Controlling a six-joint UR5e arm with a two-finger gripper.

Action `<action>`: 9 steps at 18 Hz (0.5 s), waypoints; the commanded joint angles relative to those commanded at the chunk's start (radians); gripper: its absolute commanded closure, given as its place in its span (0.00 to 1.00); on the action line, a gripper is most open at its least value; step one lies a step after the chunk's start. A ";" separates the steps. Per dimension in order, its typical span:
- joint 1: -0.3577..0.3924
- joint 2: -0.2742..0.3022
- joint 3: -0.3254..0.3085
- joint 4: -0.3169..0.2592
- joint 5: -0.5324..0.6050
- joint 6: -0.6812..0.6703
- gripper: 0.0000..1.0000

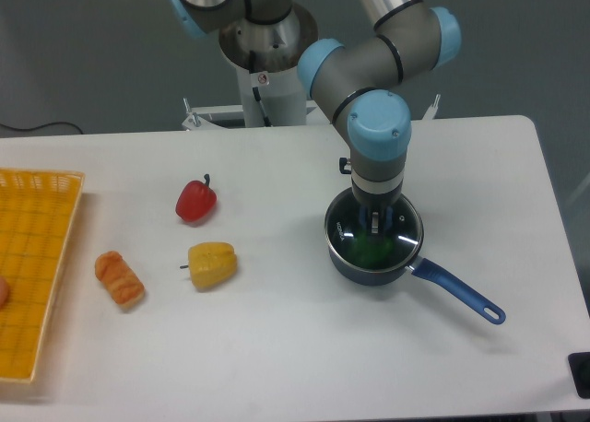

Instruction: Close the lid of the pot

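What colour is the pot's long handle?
Bright blue; the handle shows clearly in the fixed camera view.
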 joint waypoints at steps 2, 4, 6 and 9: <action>0.000 0.000 0.000 0.000 0.000 0.000 0.45; 0.000 0.000 0.000 0.000 0.000 0.000 0.44; 0.000 0.000 0.000 0.000 0.000 0.000 0.44; 0.000 0.000 0.000 0.000 0.000 0.000 0.44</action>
